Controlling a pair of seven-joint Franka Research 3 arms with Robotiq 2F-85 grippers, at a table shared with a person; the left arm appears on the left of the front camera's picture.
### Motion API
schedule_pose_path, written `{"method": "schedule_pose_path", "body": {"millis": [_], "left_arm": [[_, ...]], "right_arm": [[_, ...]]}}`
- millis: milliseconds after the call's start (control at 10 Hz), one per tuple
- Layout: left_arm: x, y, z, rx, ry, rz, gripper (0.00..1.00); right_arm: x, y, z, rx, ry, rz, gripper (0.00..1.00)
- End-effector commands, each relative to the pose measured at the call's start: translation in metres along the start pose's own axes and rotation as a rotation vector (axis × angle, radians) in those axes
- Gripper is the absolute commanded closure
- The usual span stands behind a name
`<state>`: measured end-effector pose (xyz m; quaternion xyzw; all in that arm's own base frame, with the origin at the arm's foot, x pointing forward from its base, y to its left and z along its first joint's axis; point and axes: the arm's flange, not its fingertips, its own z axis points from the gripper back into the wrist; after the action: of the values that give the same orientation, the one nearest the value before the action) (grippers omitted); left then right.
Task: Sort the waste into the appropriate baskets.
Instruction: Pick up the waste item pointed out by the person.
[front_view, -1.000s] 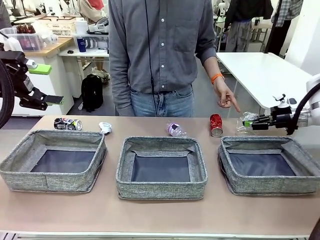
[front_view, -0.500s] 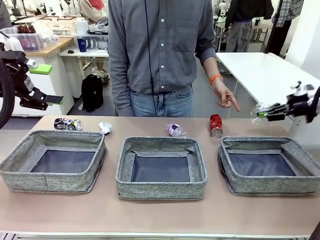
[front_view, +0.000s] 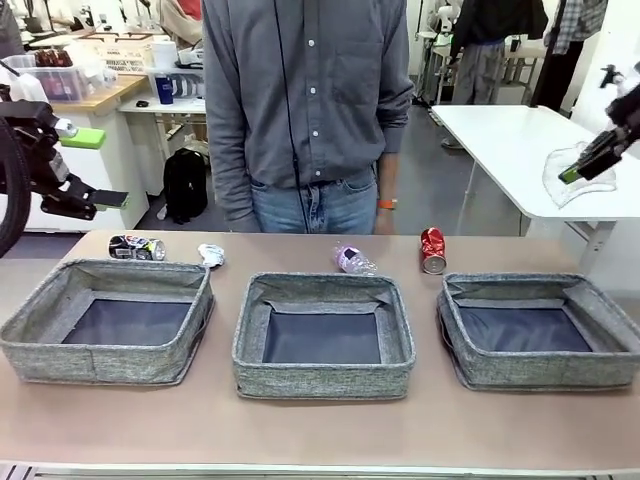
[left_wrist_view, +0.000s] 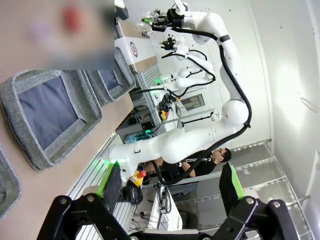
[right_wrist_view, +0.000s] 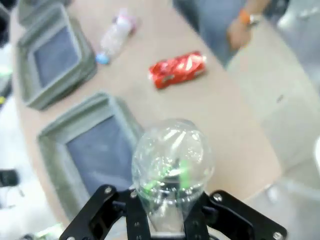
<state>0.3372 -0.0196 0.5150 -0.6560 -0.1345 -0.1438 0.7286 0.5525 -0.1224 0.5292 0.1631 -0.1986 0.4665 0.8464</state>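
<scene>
two grippers: right gripper (front_view: 588, 166) pinches a crushed clear plastic bag, left gripper (left_wrist_view: 170, 180) gapes wide, empty.

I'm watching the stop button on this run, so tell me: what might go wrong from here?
1. The right gripper holds the crushed clear plastic bag high in the air, behind the right basket. The thin plastic might slip and fall outside it.
2. Released from that height, the light bag may bounce off the basket's soft wall.
3. The red can sits just behind that basket, so a low swing might knock it.
</scene>
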Motion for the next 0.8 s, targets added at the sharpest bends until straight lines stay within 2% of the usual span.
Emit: {"method": "schedule_pose_path", "body": {"millis": [0, 100, 200, 300, 400, 700], "left_arm": [[0.001, -0.002, -0.002, -0.017, -0.008, -0.02, 0.0], [0.001, -0.002, -0.002, -0.017, -0.008, -0.02, 0.0], [0.001, -0.002, -0.002, -0.017, -0.008, -0.02, 0.0], [0.001, -0.002, -0.002, -0.017, -0.008, -0.02, 0.0], [0.001, -0.002, -0.002, -0.017, -0.008, -0.02, 0.0], [0.001, -0.002, -0.002, -0.017, -0.008, -0.02, 0.0]], "right_arm": [[0.043, 0.03, 0.001, 0.138, 0.314, -0.069, 0.99], [0.063, 0.043, 0.004, 0.121, 0.397, -0.067, 0.99], [0.075, 0.056, 0.004, 0.102, 0.421, -0.033, 0.99], [0.08, 0.064, -0.002, 0.05, 0.309, 0.097, 0.99], [0.061, 0.058, -0.001, 0.067, 0.382, -0.084, 0.99], [0.061, 0.058, -0.001, 0.067, 0.382, -0.084, 0.99]]}}
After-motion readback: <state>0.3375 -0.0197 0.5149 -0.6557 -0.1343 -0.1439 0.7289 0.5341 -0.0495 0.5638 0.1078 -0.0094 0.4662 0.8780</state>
